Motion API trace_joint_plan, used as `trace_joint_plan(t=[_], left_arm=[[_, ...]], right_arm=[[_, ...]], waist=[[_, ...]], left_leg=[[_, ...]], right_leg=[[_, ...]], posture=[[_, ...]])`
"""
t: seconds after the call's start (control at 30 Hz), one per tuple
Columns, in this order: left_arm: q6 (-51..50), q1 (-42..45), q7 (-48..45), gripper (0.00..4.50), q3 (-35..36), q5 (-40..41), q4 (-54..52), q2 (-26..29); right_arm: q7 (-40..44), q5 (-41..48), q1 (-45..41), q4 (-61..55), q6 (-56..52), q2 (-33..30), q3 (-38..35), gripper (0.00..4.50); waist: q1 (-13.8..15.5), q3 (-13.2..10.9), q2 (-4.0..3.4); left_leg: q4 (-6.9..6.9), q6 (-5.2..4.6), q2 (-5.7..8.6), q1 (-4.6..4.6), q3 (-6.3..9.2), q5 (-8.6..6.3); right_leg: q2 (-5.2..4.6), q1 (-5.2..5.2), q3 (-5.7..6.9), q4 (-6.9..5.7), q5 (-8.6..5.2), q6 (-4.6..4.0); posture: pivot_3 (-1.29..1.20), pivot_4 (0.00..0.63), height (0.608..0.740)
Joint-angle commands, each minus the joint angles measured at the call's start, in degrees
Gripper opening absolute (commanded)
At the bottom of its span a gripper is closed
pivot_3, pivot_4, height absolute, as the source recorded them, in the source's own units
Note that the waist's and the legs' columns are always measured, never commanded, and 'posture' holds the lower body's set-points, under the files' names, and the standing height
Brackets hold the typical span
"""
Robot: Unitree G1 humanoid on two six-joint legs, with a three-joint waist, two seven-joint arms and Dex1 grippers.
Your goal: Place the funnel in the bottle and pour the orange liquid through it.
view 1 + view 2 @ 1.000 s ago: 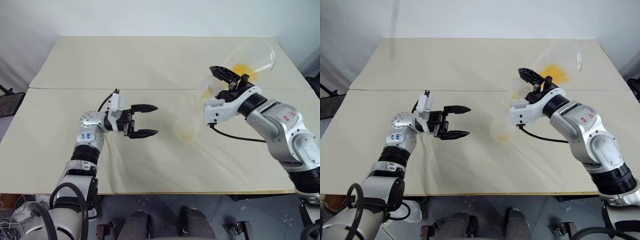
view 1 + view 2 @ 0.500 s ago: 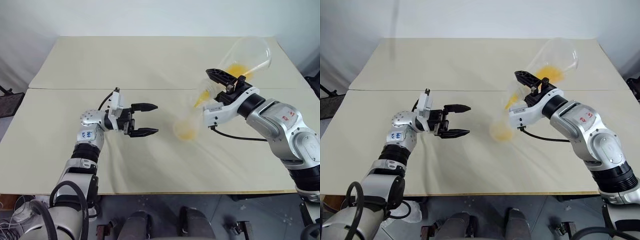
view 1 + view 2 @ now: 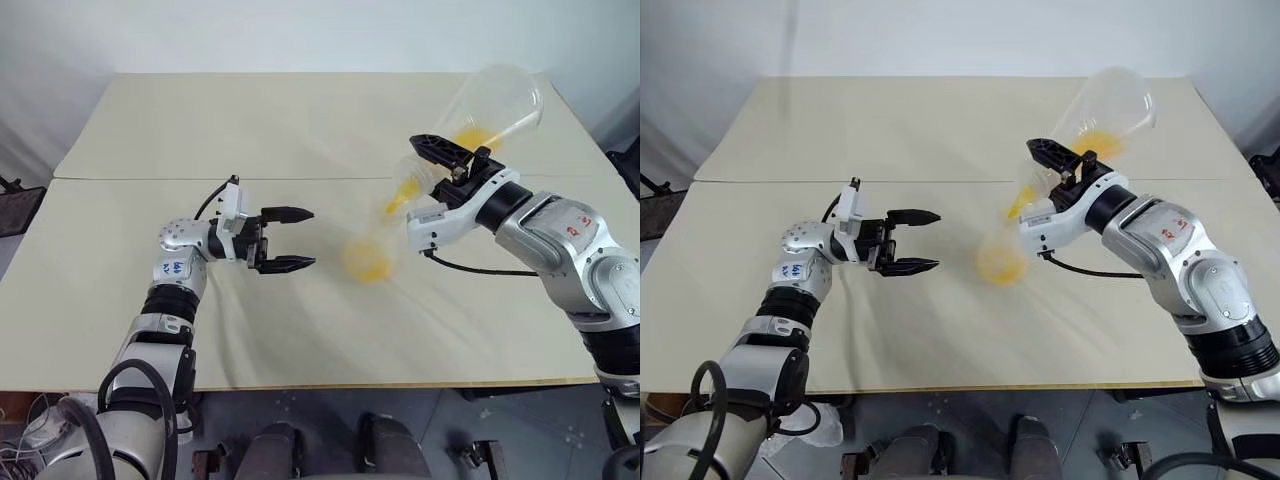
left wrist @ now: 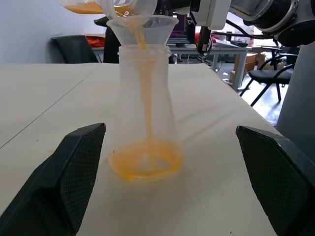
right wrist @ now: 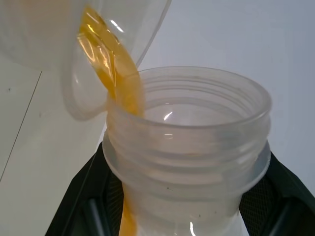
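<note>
The bottle (image 4: pixel 145 113) stands upright on the table with the funnel (image 4: pixel 142 27) seated in its neck. My right gripper (image 3: pixel 432 168) is shut on the neck of a second clear flask (image 3: pixel 492 105), tipped mouth-down over the funnel. Orange liquid (image 5: pixel 115 73) runs over that flask's lip and down through the funnel in a thin stream (image 4: pixel 146 93). It collects as a shallow pool (image 3: pixel 366 262) in the bottle's base. More of it lies in the tipped flask's body (image 3: pixel 470 137). My left gripper (image 3: pixel 300 239) hovers open just left of the bottle, with nothing between its fingers.
A seam (image 3: pixel 200 178) crosses the cream-covered table (image 3: pixel 250 120) from left to right behind my left gripper. A black cable (image 3: pixel 470 265) hangs from my right wrist close to the bottle. Chairs and desks (image 4: pixel 231 49) stand beyond the table.
The held flask has tipped a little further and the orange stream now runs steadily. The pool in the bottle has grown. My left gripper has stayed put.
</note>
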State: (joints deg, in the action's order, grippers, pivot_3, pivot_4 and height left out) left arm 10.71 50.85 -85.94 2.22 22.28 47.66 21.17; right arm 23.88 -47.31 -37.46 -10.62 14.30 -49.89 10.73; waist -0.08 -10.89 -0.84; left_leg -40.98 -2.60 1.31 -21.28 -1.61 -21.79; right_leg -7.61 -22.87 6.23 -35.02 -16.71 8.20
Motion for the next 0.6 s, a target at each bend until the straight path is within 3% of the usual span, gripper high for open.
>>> trace_joint_plan(t=[0.03,0.6], left_arm=[[0.6,1.0,-1.8,4.5,0.9,0.1,-0.9,0.5],[0.8,0.9,-2.1,4.5,0.8,0.0,-0.8,0.7]], right_arm=[[-1.7,-0.5,-2.2,-0.3,1.2,-1.1,-2.6,2.52],[-2.3,-1.0,-3.7,1.5,5.8,-1.3,-2.2,2.52]], waist=[[-0.1,0.0,0.0],[0.0,0.0,0.0]], left_leg=[[0.0,0.0,0.0,0.0,0.0,0.0],[-0.01,0.0,0.0,0.0,0.01,0.0]], right_leg=[[0.0,0.0,0.0,0.0,0.0,0.0],[-0.01,0.0,0.01,-0.02,0.0,0.0]], posture=[[0.0,0.15,0.74],[0.0,0.15,0.74]])
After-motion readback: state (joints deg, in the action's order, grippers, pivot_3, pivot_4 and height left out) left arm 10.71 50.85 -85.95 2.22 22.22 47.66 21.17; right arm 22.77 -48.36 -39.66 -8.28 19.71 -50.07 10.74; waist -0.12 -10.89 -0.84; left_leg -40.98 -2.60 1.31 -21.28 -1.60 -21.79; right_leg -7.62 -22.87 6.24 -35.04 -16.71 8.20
